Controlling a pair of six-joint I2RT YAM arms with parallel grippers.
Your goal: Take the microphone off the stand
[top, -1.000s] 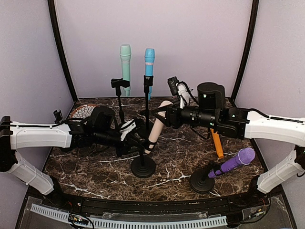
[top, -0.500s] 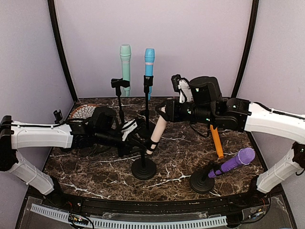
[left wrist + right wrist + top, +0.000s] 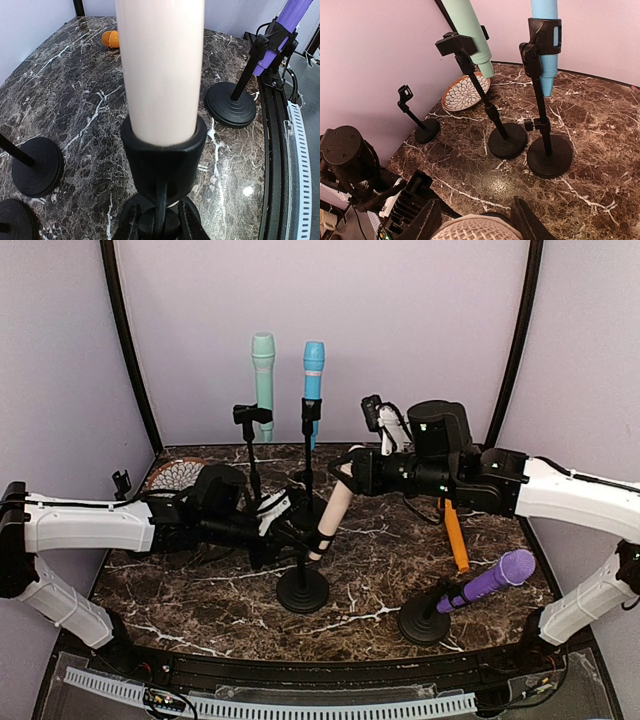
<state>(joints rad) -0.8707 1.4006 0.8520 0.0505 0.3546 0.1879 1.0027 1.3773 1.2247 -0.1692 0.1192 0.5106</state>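
**Top external:** mounted high behind the arm bases and tilted forward and down. The whole marble table (image 3: 380,570) is covered from afar.

**Left wrist:** held low, very close to the cream microphone (image 3: 160,65) and its stand (image 3: 162,160), which fill the centre. It is faced rightward across the table toward the purple microphone (image 3: 292,15).

**Right wrist:** set just above the cream microphone's mesh head and faced toward the back-left corner. The teal microphone (image 3: 467,25), blue microphone (image 3: 545,30) and patterned plate (image 3: 465,92) are seen at middle range.

**Shared:** the cream microphone is recorded in all three views.

microphone (image 3: 160,65) top cropped, blue microphone (image 3: 547,82) top cropped
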